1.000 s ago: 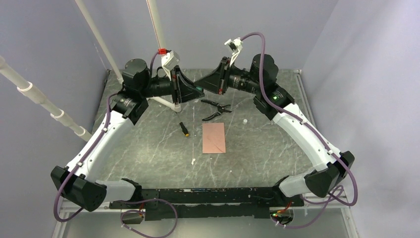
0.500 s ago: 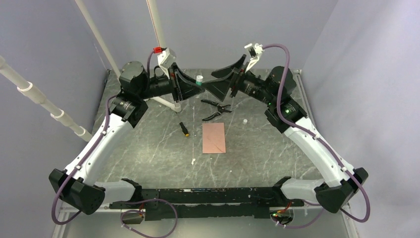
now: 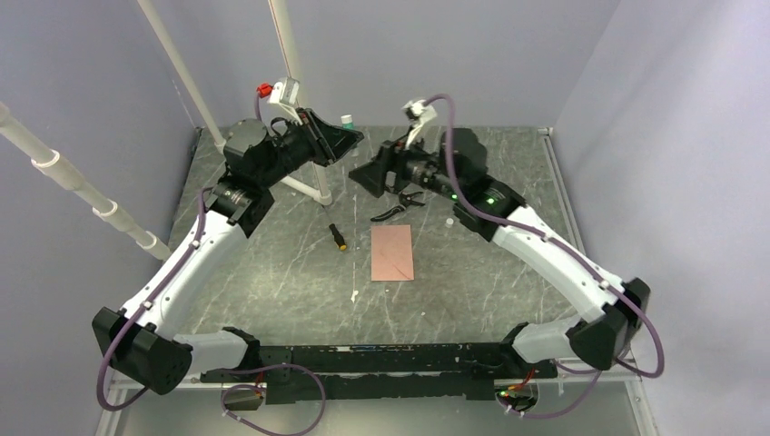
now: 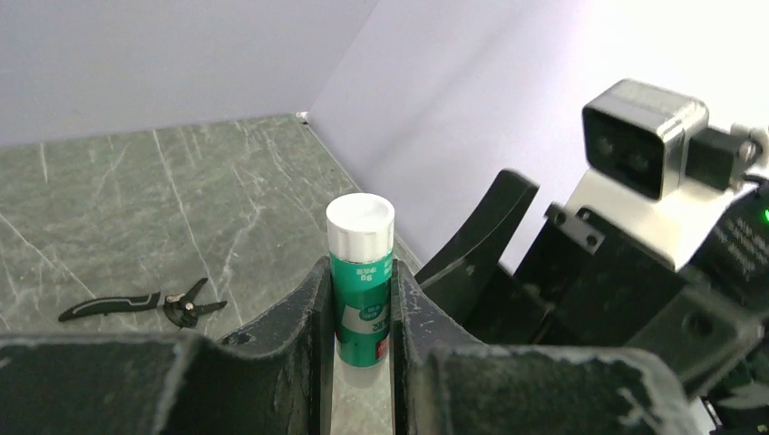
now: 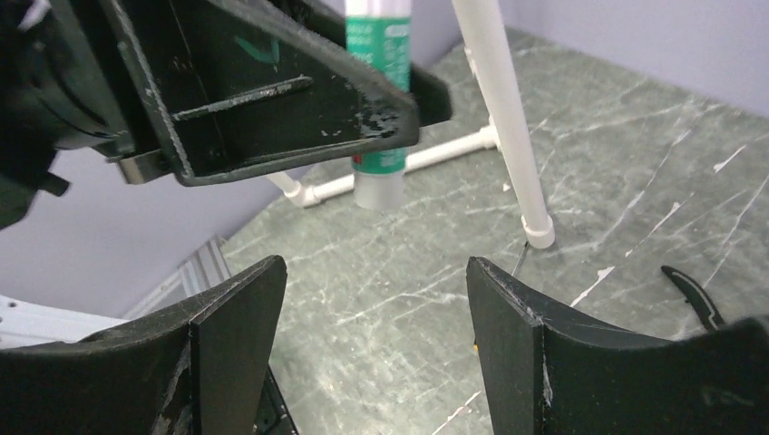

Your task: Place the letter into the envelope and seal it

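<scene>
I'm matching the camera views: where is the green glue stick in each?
Top external: upper middle, glue stick in the left hand.
Left wrist: glue stick centre, upright between that hand's fingers.
Right wrist: glue stick top centre, partly behind a left finger.
Shared landmark: the black pliers.

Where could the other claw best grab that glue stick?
Take the glue stick by its pale end, hanging free below the left claw, whose fingers cover the green middle. The open right claw could probably come from straight opposite, pinching across the barrel.
</scene>
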